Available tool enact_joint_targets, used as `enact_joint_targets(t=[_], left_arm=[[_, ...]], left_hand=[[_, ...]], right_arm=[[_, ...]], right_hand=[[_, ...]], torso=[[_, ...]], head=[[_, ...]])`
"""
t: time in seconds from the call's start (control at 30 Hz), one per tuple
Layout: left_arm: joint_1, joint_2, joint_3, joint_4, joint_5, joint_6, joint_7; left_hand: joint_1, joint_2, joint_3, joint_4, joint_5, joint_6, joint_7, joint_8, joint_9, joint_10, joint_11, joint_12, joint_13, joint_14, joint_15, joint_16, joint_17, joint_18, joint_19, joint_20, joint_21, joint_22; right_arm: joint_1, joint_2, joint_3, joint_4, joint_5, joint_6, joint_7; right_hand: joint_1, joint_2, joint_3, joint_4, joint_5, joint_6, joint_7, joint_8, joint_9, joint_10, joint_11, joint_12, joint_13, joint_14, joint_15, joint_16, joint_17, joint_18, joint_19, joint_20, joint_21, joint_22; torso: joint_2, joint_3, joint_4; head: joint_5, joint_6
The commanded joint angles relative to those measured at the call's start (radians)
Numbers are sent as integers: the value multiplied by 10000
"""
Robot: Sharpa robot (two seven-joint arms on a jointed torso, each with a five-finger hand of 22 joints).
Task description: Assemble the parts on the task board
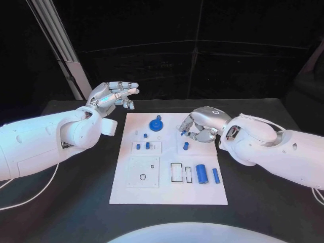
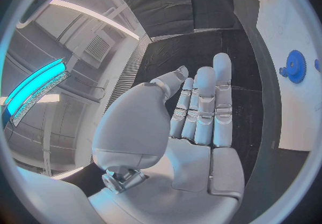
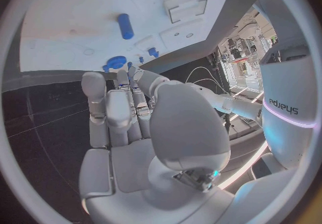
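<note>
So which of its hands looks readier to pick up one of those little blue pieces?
Probably the left hand: the right hangs over the task board, already holding a small blue piece. The left hand is raised, off the board's far corner.

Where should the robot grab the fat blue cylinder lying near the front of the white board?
Probably across the middle of its round sides, coming straight down from above. The fat blue cylinder lies flat on the white task board, ends pointing near and far. A thin blue rod lies close on one side, so fingers must slip in carefully. The right hand is nearer.
</note>
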Motion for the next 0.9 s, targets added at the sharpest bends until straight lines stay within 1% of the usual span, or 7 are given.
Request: enact_joint_targets(t=[0.03, 0.17, 0.27, 0.5, 0.6, 0.77, 0.9], left_arm=[[13, 51, 8, 12, 36, 155, 26], [14, 108, 8, 21, 36, 167, 13], [15, 147, 8, 37, 36, 169, 7], [17, 195, 8, 89, 37, 156, -4], [18, 205, 8, 108, 37, 156, -5], [18, 223, 8, 120, 37, 161, -10], [19, 232, 7, 124, 37, 170, -17]], left_hand=[[-73, 16, 14, -52, 38, -47, 18, 55, -7, -94, -8, 67, -9, -76, 1, -47, -9, 137, -78, -6, -33, -9], [-73, 16, 14, -52, 38, -47, 18, 55, -7, -94, -8, 67, -9, -76, 1, -47, -9, 137, -78, -6, -33, -9], [-73, 16, 14, -52, 38, -47, 18, 55, -7, -94, -8, 67, -9, -76, 1, -47, -9, 137, -78, -6, -33, -9], [-70, 16, 13, -59, 39, -52, 20, 60, -7, -105, -6, 73, -12, -81, 3, -48, -16, 138, -78, -5, -40, -15], [-70, 16, 13, -59, 39, -52, 20, 60, -7, -105, -6, 73, -12, -81, 3, -48, -16, 138, -78, -5, -40, -15], [-70, 16, 13, -59, 39, -52, 20, 60, -7, -105, -6, 73, -12, -81, 3, -48, -16, 138, -78, -5, -40, -15], [-70, 16, 13, -59, 39, -52, 20, 60, -7, -105, -6, 73, -12, -81, 3, -48, -16, 138, -78, -5, -40, -15]], right_arm=[[17, 250, 11, 142, 349, -101, 240], [-13, 696, 3, 55, 385, 261, 240], [-194, 991, -3, -7, 337, 669, 215], [-635, 1627, -98, -301, 49, 1342, 219], [-782, 1823, -118, -447, -79, 1480, 209], [-939, 2098, -134, -635, -315, 1604, 138], [-1003, 2256, -140, -754, -477, 1668, 51]], right_hand=[[-35, 64, 1, -47, 43, -9, 56, -28, -15, -48, 12, -71, -13, 364, -7, 66, 6, -150, 53, 7, 34, 12], [-40, 68, 1, -44, 45, -11, 60, -31, -16, -51, 16, -76, -14, 360, -5, 53, -16, -149, 46, 9, 32, 5], [-53, 75, 2, -49, 53, -43, 75, -62, -26, -95, 34, -117, -26, 350, 11, 63, -31, -141, 5, 22, 28, -27], [-54, 82, 4, -49, 54, -46, 78, -67, -27, -104, 38, -127, -29, 349, 14, 77, -19, -143, 6, 25, 38, -12], [-54, 82, 4, -49, 54, -46, 78, -67, -27, -104, 38, -127, -29, 349, 14, 77, -19, -143, 6, 25, 38, -12], [-57, 86, 4, -48, 54, -47, 80, -69, -28, -106, 39, -129, -30, 351, 16, 94, 1, -145, 9, 27, 45, -1], [-73, 95, -2, -39, 48, -52, 87, -76, -30, -112, 46, -139, -32, 349, 22, 103, 2, -144, 1, 33, 50, -1]], torso=[[-3, -11, 35], [-8, -39, 31], [-7, -47, 40], [-8, -21, 5], [-19, -37, 3], [-12, -13, -7], [-21, -22, 5]], head=[[88, -54], [208, -124], [282, -168], [486, -259], [551, -305], [662, -373], [691, -401]])
